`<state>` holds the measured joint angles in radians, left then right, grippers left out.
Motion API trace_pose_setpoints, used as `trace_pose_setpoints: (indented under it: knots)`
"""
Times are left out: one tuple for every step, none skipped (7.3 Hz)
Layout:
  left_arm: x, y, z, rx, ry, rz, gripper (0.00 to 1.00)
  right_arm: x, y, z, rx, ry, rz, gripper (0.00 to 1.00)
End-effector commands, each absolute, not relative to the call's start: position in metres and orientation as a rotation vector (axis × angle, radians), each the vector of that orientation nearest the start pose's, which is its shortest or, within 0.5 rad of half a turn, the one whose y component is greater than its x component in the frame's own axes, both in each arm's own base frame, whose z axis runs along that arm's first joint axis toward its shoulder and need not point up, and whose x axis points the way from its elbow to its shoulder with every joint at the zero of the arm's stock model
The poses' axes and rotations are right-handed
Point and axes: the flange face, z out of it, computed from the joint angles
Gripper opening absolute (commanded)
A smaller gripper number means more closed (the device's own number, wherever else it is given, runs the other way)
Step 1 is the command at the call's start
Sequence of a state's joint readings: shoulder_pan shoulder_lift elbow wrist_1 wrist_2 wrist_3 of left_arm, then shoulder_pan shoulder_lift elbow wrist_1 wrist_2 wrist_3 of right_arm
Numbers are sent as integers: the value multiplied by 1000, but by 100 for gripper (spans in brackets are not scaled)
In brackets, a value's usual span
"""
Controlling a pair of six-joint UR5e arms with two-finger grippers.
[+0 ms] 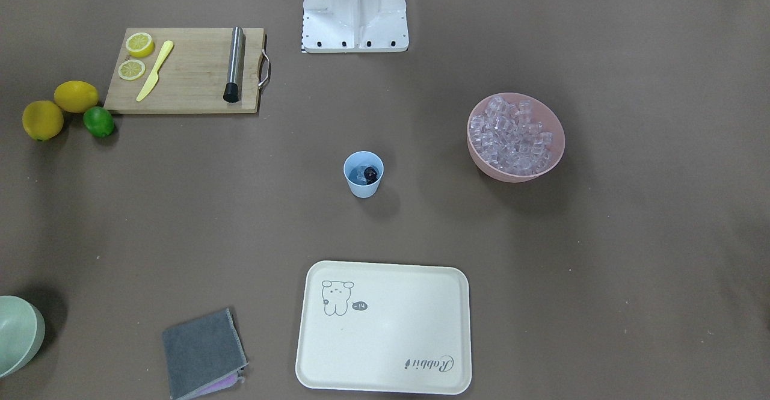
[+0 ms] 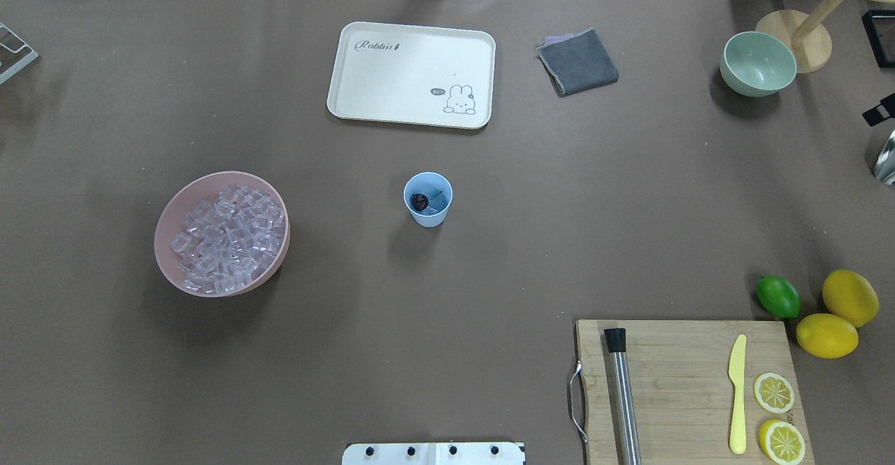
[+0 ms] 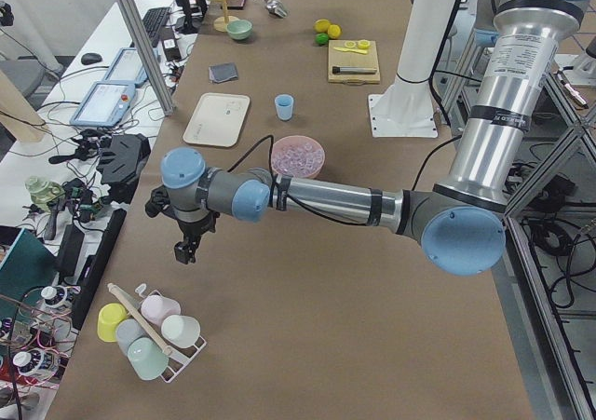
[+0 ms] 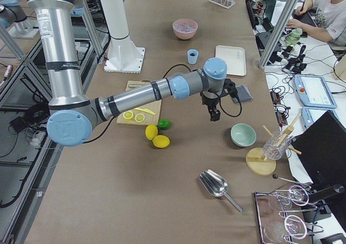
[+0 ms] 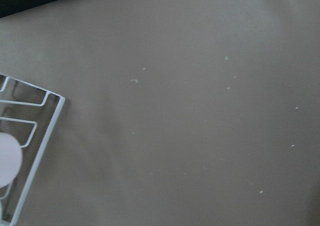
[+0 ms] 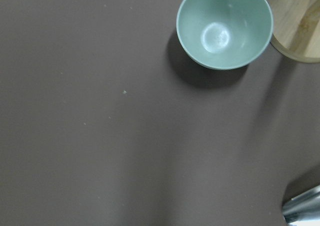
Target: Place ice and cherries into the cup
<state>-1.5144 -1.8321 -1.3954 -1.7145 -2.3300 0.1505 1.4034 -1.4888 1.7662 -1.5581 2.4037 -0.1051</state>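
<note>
**Cup holds cherries; both hands away**

Cup point(image 1: 363, 174) stood at frame centre on the surface point(image 1: 180, 219), with cherries point(image 1: 372, 175) inside. Ice point(image 1: 511, 138) filled the pink bowl point(image 1: 517, 175) at right. Left hand point(image 3: 186, 250) and right hand point(image 4: 214, 114): spread or pressed together, cannot tell.

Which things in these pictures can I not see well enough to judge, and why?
Ice in the cup: too small in both top views, partly under the cherries; number unclear.
Left gripper: only in the exterior left view, small; open or shut unclear.
Right gripper: mainly in the exterior right view; same.
Pale green bowl: cut by the front-facing view's left edge.
</note>
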Motion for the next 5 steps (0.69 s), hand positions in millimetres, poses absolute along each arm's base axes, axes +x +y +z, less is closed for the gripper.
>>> trace_pose_setpoints:
  knots:
    - [-50,-611,610,232,748,258,98,-6,-524,549,248,-827,-409,98]
    - [-51,-614,606,232,748,235,98,0,-526,547,256,-826,-403,98]
    - [-50,-616,597,239,750,218,98,10,-529,542,270,-822,-390,98]
    - [-51,-616,588,245,746,207,98,12,-530,543,268,-822,-386,98]
    - [-49,-618,580,243,756,164,98,12,-531,540,270,-822,-385,98]
